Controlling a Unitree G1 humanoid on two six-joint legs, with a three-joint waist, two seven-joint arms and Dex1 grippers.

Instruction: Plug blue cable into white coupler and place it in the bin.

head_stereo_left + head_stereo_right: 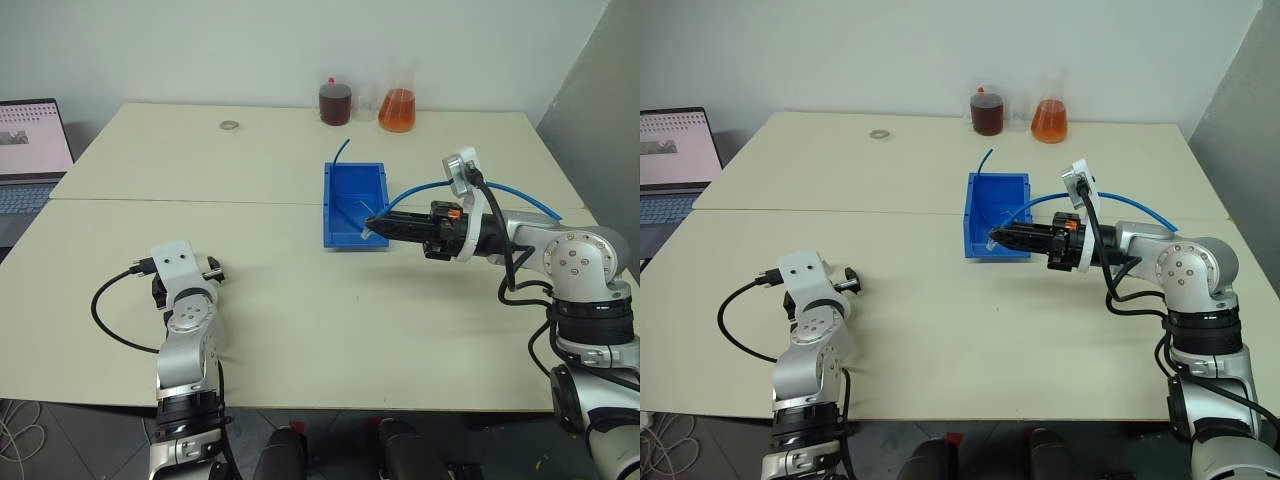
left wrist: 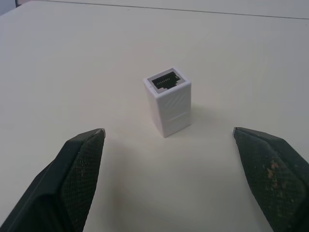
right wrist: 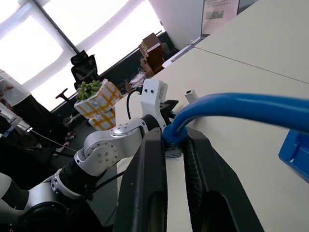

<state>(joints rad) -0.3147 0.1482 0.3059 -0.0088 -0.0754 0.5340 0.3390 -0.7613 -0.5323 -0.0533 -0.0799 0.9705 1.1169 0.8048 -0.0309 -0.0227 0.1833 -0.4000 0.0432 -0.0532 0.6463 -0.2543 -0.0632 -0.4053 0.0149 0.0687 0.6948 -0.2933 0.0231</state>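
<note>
Head view, right gripper (image 1: pixel 372 227): clamped on the blue cable (image 1: pixel 515 191) near its plug end, held level over the front of the bin (image 1: pixel 380 184); the plug itself is too small to make out.
Head view, cable run: it loops back past the right arm, and a second end rises over the bin's far wall.
Head view, left gripper (image 1: pixel 848 281): low over the table (image 1: pixel 300 310), largely hidden behind its own wrist.
Head view, background: two flasks (image 1: pixel 397 109) of dark and orange liquid, labels unreadable; a laptop (image 1: pixel 30 150) cut by the edge, screen text illegible.
Left wrist view, fingers (image 2: pixel 79 166): spread wide, empty.
Left wrist view, white coupler (image 2: pixel 168 104): standing upright on the table between and beyond them, untouched, socket facing up; no markings readable.
Right wrist view, cable: pinched between closed fingers (image 3: pixel 149 193); the plug is hidden.
</note>
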